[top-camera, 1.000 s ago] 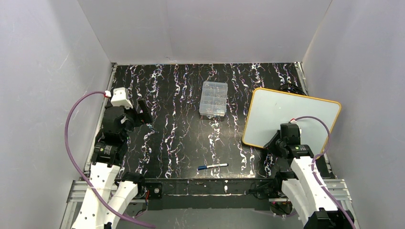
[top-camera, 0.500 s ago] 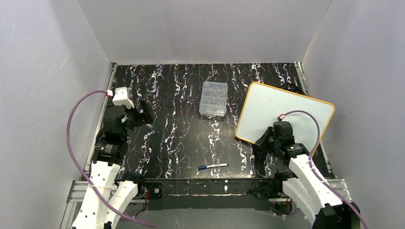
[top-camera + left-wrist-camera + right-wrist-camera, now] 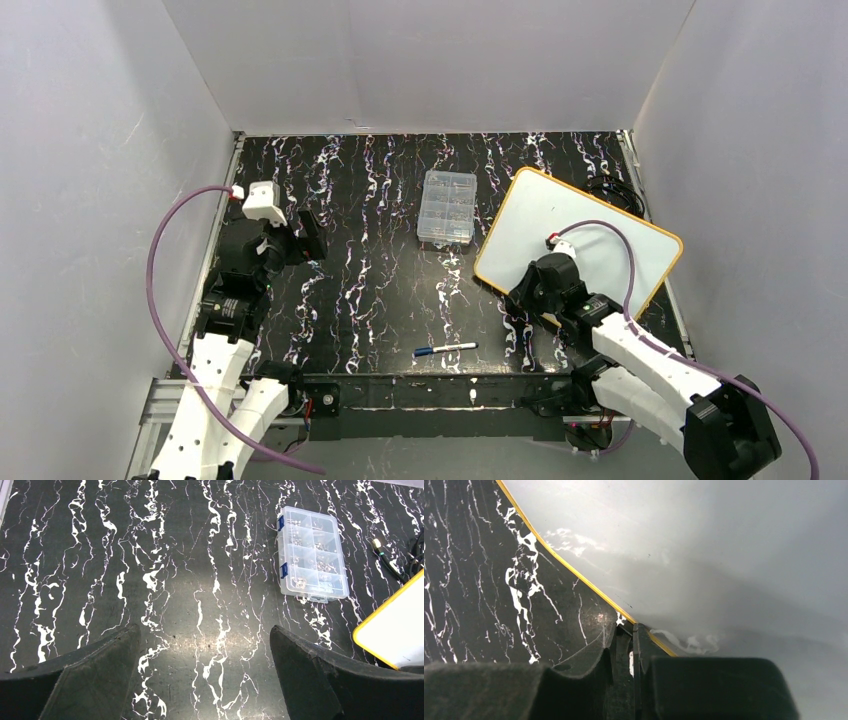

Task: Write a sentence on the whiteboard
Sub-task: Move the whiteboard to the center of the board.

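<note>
The right hand (image 3: 633, 639) is clenched on the yellow-framed near edge of the whiteboard (image 3: 600, 235). The board sits on the right side of the counter (image 3: 370, 200), its long axis slanting from far left to near right, its face blank. The left hand (image 3: 204, 630) hangs released over the counter's left side. A blue-capped marker (image 3: 446, 349) lies crosswise near the front edge, between the arms, nearer the occupied right hand. The counter is black, veined white. Plain pale walls enclose it.
</note>
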You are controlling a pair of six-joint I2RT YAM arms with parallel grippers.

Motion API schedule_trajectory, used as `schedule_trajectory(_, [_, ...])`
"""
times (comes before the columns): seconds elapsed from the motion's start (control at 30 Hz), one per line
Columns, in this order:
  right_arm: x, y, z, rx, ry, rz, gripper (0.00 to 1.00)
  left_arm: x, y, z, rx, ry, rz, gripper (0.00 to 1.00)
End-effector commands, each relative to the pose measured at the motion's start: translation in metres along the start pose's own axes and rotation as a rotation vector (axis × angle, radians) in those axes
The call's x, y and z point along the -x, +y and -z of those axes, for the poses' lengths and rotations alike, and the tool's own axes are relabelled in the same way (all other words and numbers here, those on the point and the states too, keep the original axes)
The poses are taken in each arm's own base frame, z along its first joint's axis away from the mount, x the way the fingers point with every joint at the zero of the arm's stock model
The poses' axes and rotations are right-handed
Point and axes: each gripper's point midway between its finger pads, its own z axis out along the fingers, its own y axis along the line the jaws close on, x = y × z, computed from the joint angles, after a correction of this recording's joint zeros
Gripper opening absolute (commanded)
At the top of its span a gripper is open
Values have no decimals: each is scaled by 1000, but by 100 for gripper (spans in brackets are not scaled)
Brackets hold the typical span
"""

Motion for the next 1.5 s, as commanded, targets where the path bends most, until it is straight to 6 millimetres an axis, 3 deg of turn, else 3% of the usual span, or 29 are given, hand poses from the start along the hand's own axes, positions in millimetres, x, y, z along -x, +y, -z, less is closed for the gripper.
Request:
schedule_trajectory(0.0, [11,30,1,111,-57,-3,1,-2,-8,-3,-46,1,-16,99])
schedule_trajectory(0.13, [9,36,3,137,-54,-6,1,-5,-31,-2,-183,14,-31,99])
schedule_trajectory(0.3, [-2,41,6,189,-34,16,1,-16,-98,8,-558,64,53,94])
schedule_trajectory(0.43, [-12,44,3,216,-13,27,1,-29,-139,13,-783,127,159,92])
schedule_trajectory(0.6, [-19,50,4,249,-5,65,1,-62,-170,7,-881,266,141,92])
schedule_trajectory(0.77, [-24,56,5,292,5,89,1,-79,-209,0,-1006,338,94,92])
schedule_trajectory(0.97, [-31,63,10,348,25,123,1,-85,-238,-34,-1067,370,45,91])
schedule_trajectory(1.2, [-31,48,12,277,8,117,1,-94,-264,-79,-1096,418,31,88])
schedule_trajectory(1.47, [-32,44,16,265,5,118,1,-103,-292,-107,-1194,464,12,87])
